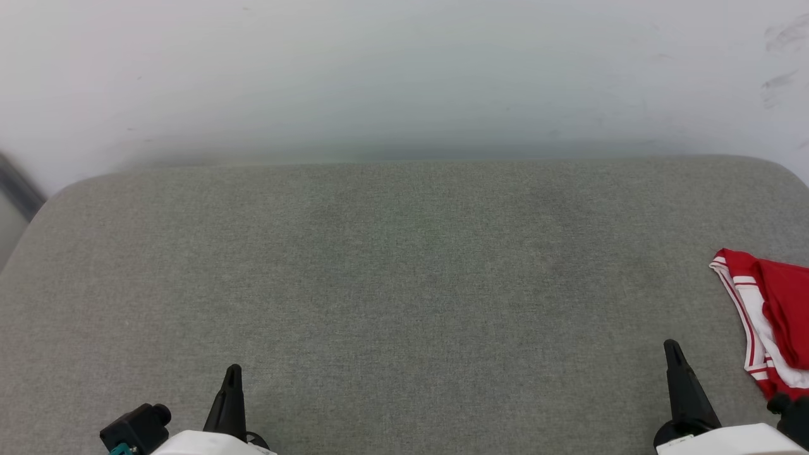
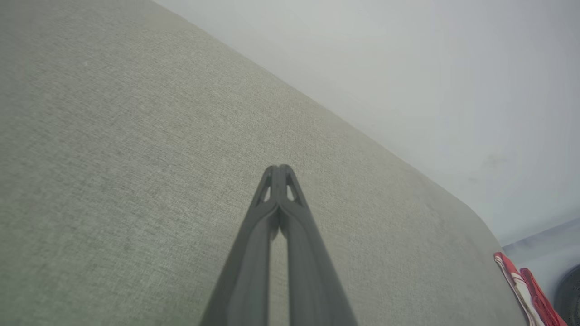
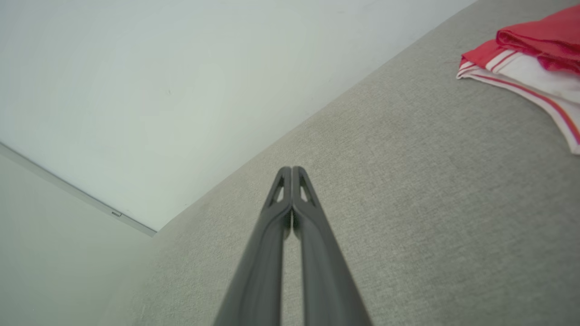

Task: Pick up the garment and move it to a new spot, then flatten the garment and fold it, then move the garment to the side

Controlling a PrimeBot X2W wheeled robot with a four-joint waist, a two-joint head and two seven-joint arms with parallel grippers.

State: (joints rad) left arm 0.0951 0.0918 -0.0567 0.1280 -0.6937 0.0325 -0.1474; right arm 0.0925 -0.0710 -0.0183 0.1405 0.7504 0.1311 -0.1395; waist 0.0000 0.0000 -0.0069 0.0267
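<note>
The garment (image 1: 774, 313) is a red and white shirt with striped trim, bunched at the right edge of the grey cushion and partly cut off by the picture's edge. It also lies at the top right of the right wrist view, garment (image 3: 530, 59), and as a thin strip at the lower right of the left wrist view, garment (image 2: 525, 290). My right gripper (image 1: 672, 346) stands shut and empty a little to the left of the garment, not touching it; its tips meet in its own view, right gripper (image 3: 292, 169). My left gripper (image 1: 233, 368) is shut and empty at the lower left, far from the garment, left gripper (image 2: 278, 167).
A wide grey fabric cushion (image 1: 392, 265) with rounded far corners spreads before me. A pale wall (image 1: 404, 76) rises right behind its far edge. A dark strip (image 1: 16, 186) runs along the far left beside the cushion.
</note>
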